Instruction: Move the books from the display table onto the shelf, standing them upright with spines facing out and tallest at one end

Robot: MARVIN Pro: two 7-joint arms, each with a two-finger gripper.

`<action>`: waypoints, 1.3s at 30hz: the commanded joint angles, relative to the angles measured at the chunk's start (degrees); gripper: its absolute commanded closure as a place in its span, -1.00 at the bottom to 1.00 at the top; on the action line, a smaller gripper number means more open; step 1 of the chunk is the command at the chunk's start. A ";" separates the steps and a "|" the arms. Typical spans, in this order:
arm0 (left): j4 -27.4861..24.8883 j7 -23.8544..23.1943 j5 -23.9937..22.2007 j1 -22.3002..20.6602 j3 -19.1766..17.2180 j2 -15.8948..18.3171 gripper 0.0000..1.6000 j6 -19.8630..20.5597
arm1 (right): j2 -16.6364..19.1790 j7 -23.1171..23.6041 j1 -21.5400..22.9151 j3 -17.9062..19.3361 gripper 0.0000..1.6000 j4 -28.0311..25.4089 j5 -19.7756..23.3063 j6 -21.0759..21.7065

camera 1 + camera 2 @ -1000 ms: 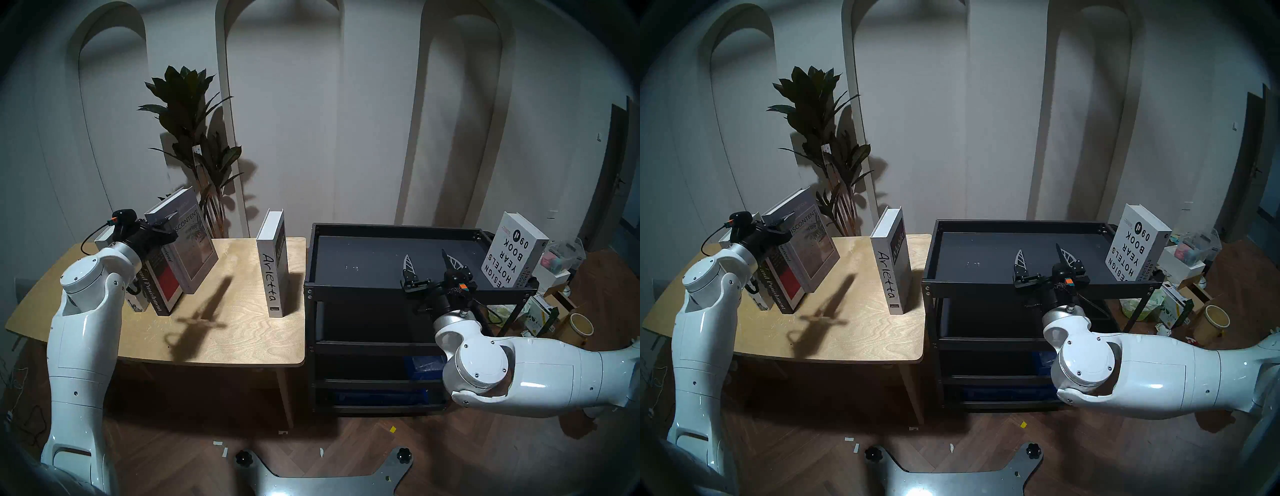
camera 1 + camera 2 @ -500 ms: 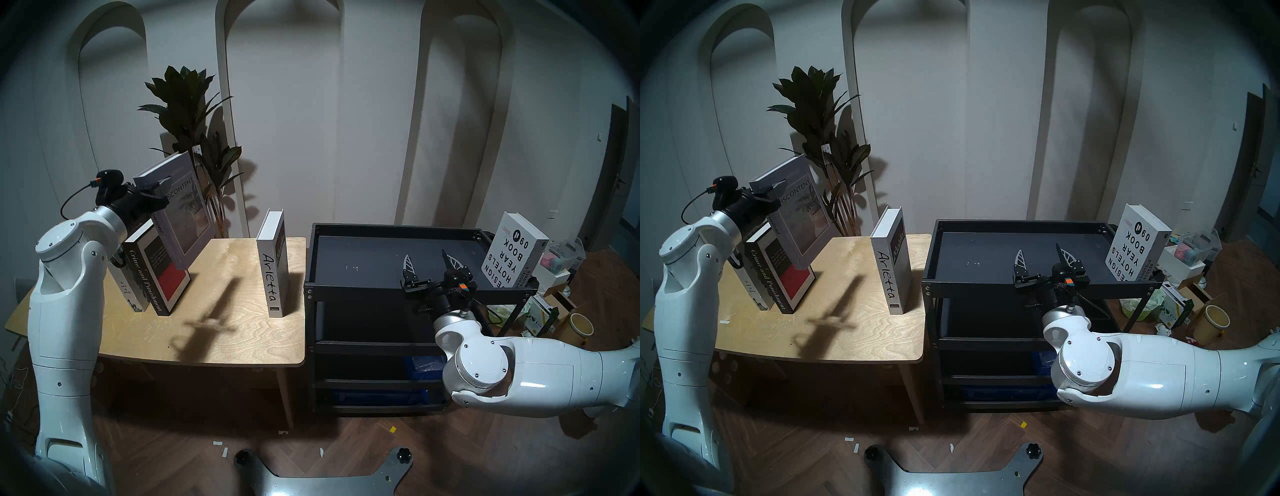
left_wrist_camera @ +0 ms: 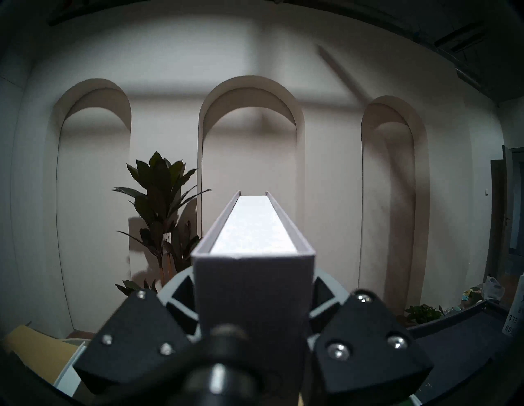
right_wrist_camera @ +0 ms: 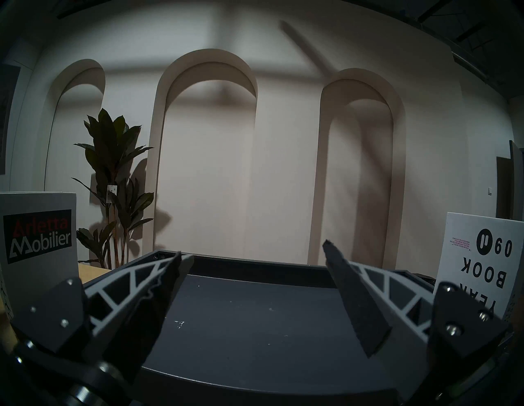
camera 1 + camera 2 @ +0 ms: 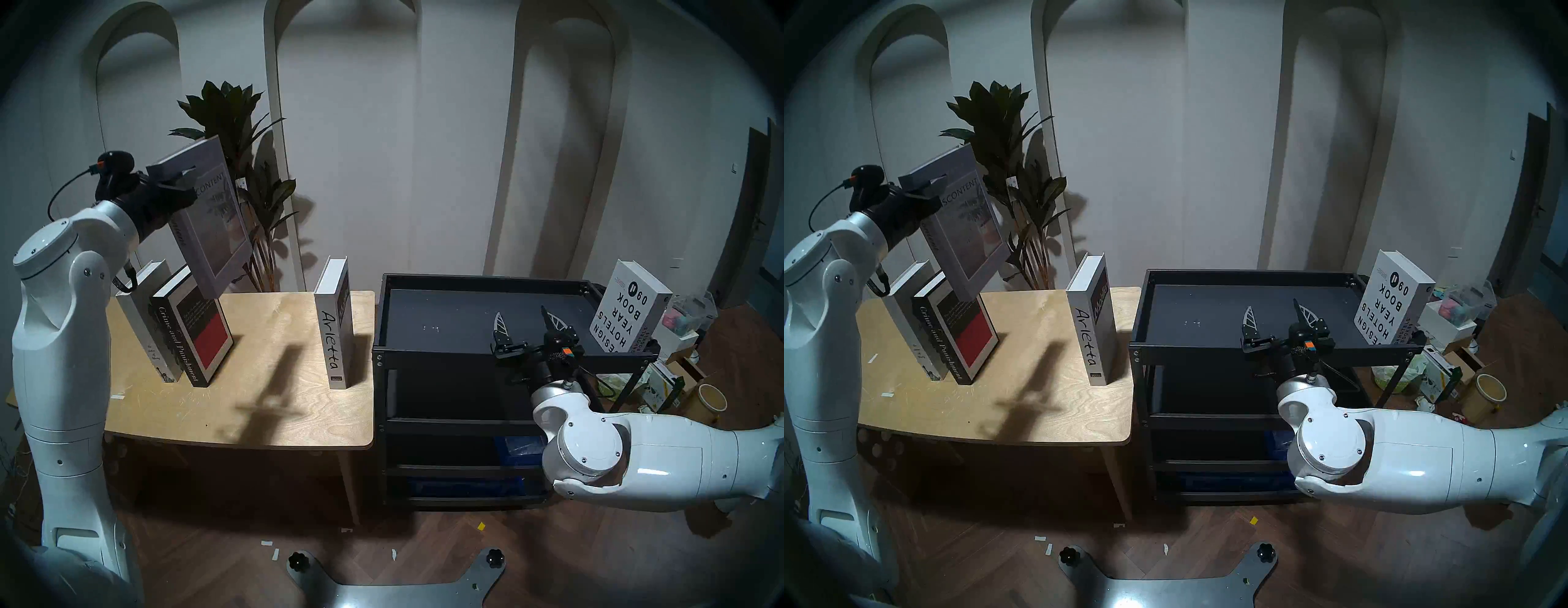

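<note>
Grey book "Discontent" (image 5: 212, 220) hangs clamped in left gripper (image 5: 186, 187).

My left gripper (image 3: 253, 306) clamps grey book (image 3: 252, 286) by spine end; my fingers (image 3: 181, 300) press both covers. White page edge runs far, away from me, toward middle arch. Potted plant (image 3: 158, 209) stands far left against wall. Black shelf (image 3: 459, 329) low right; white book (image 3: 514, 317) at right edge. Wooden table (image 3: 37, 348) corner low left.
</note>
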 commanded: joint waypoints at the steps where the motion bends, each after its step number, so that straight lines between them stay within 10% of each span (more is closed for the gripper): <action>1: -6.16 6.24 1.76 -6.06 4.38 -2.09 1.00 2.40 | 0.07 -0.02 0.55 0.49 -1.00 -0.20 -0.15 -0.10; 20: 1.23 22.88 6.55 -15.91 24.61 -13.17 1.00 11.03 | 0.05 -0.03 0.59 0.37 -1.00 -0.16 -0.12 -0.11; 39: 8.71 34.82 10.84 -24.53 25.05 -22.12 1.00 12.52 | 0.06 -0.04 0.66 0.29 -1.00 -0.16 -0.13 -0.13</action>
